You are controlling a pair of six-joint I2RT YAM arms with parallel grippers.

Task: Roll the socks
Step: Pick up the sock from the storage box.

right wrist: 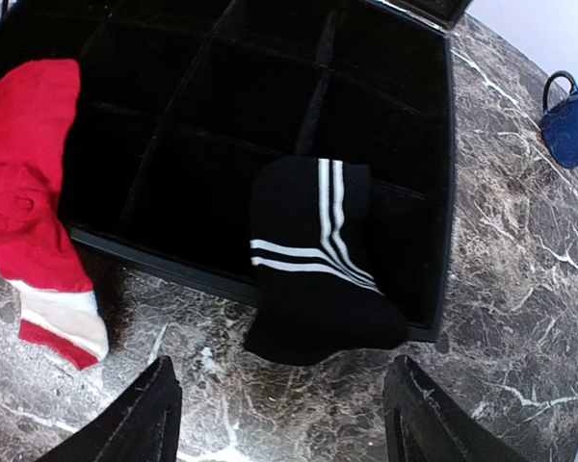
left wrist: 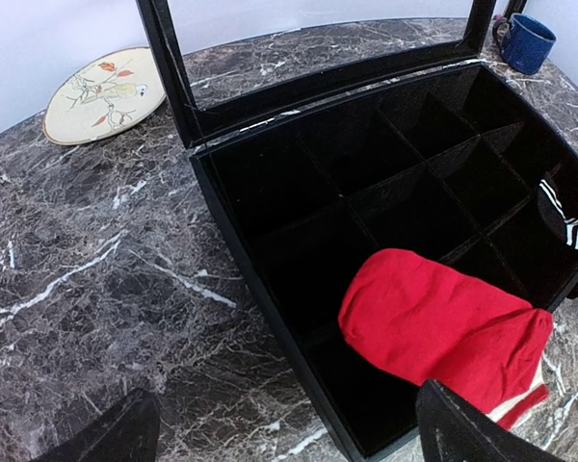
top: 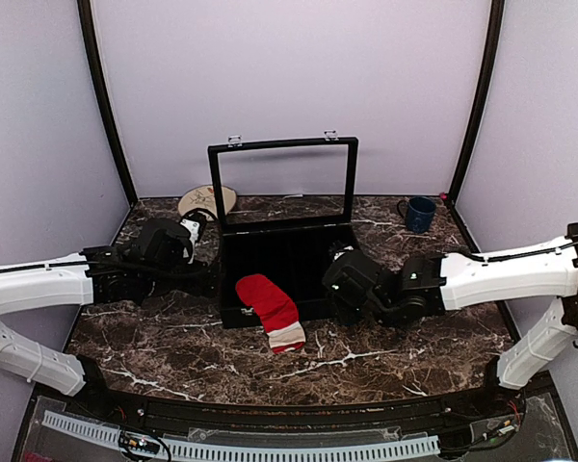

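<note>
A red sock (top: pixel 268 306) with a cream cuff band (right wrist: pixel 63 314) lies draped over the front edge of the open black case (top: pixel 222 289), toe inside and cuff on the table. It also shows in the left wrist view (left wrist: pixel 433 322) and the right wrist view (right wrist: pixel 29 192). A black sock with white stripes (right wrist: pixel 318 274) hangs over the case's front right edge. My left gripper (left wrist: pixel 284 445) is open and empty above the case's front left corner. My right gripper (right wrist: pixel 284 423) is open and empty, over the table just in front of the black sock.
The case's glass lid (top: pixel 282 183) stands upright at the back. The case has several empty compartments (left wrist: pixel 385 183). A decorated plate (top: pixel 207 200) lies at the back left. A blue mug (top: pixel 419 214) stands at the back right. Walls close in the table's back and sides.
</note>
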